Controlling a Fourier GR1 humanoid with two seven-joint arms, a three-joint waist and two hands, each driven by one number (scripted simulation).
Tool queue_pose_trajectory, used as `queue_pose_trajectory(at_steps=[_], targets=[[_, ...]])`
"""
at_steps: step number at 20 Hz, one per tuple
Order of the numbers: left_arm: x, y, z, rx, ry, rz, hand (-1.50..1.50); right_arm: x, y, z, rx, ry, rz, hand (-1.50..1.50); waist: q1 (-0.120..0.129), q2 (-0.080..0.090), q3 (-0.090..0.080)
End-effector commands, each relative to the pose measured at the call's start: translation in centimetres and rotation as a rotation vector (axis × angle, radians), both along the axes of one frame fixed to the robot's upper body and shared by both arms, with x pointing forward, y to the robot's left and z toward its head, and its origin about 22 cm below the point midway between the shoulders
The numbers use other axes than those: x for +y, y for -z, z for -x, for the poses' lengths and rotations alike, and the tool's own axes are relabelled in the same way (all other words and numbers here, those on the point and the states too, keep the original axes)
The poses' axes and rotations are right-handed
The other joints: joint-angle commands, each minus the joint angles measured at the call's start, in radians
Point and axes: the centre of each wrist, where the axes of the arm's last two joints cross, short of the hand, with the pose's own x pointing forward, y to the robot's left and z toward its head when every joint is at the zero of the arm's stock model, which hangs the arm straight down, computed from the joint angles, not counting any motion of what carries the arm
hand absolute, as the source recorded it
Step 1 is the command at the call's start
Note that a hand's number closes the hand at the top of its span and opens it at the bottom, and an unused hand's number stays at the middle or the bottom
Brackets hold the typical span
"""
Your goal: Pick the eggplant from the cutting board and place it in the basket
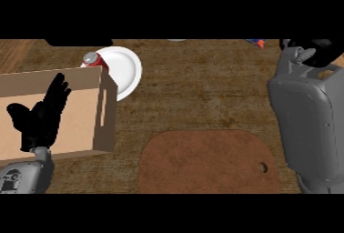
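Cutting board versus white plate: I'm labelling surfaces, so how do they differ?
The cutting board is brown, rounded-rectangular, with a hole near its right edge; the plate is white and round. The cutting board lies uncovered; the plate is partly hidden behind the basket, a red can at its left rim. Both lie flat on the counter.
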Motion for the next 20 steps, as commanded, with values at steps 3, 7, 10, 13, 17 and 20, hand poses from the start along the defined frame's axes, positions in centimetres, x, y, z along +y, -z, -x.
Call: queue_pose_trajectory(at_steps=[3, 7, 10, 13, 17, 20], targets=[[-0.5, -0.5, -0.4, -0.014, 0.014, 0.004, 0.00, -5.0, -2.3, -3.1, 0.142, 0.109, 0.023, 1.50, 0.007, 0.003, 0.000], [0.8, -0.8, 0.3, -0.006, -0.009, 0.015, 0.00, -7.6, -2.3, -3.3, 0.209, 0.110, 0.039, 1.50, 0.006, 0.001, 0.001], [0.2, -2.4, -1.4, -0.023, 0.003, 0.000, 0.00, -8.2, 0.7, -4.3, 0.257, 0.142, 0.071, 1.50, 0.002, 0.002, 0.001], [-0.7, 1.8, 0.0, 0.004, -0.001, 0.013, 0.00, -11.2, 0.6, -4.6, 0.284, 0.155, 0.046, 1.50, 0.002, 0.003, 0.000], [-0.2, -0.6, -0.4, 0.009, 0.008, 0.001, 0.00, -12.6, 1.1, -5.0, 0.323, 0.180, 0.013, 1.50, 0.004, 0.002, 0.001], [-1.1, -1.2, -0.2, -0.016, 0.000, -0.001, 0.00, -15.0, 3.4, -4.7, 0.357, 0.198, 0.017, 1.50, 0.004, 0.001, 0.001]])
